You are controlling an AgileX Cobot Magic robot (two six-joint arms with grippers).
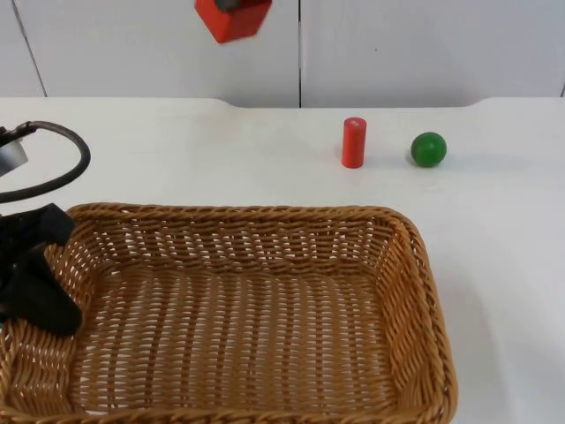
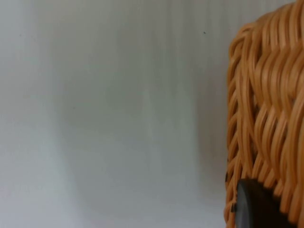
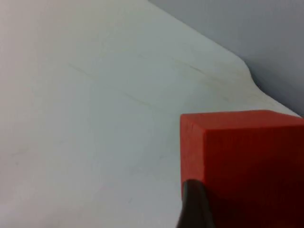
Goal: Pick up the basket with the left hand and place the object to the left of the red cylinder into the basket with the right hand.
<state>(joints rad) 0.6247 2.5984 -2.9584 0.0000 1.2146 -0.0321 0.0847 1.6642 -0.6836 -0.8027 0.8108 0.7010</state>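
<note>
A wide wicker basket (image 1: 256, 309) fills the near part of the top view. My left gripper (image 1: 37, 281) is shut on its left rim; in the left wrist view the woven rim (image 2: 266, 104) runs close past one black fingertip (image 2: 251, 206). High above the table's far side hangs a red cube (image 1: 234, 19), with my right gripper (image 1: 232, 3) shut on it. The right wrist view has the cube (image 3: 247, 156) up close behind a dark fingertip (image 3: 194, 205). The red cylinder (image 1: 353, 141) stands upright on the table beyond the basket's far right corner.
A green ball (image 1: 428, 148) lies to the right of the red cylinder. The grey partition wall (image 1: 397, 53) closes the table's far edge. Bare white table (image 1: 503, 265) lies to the right of the basket.
</note>
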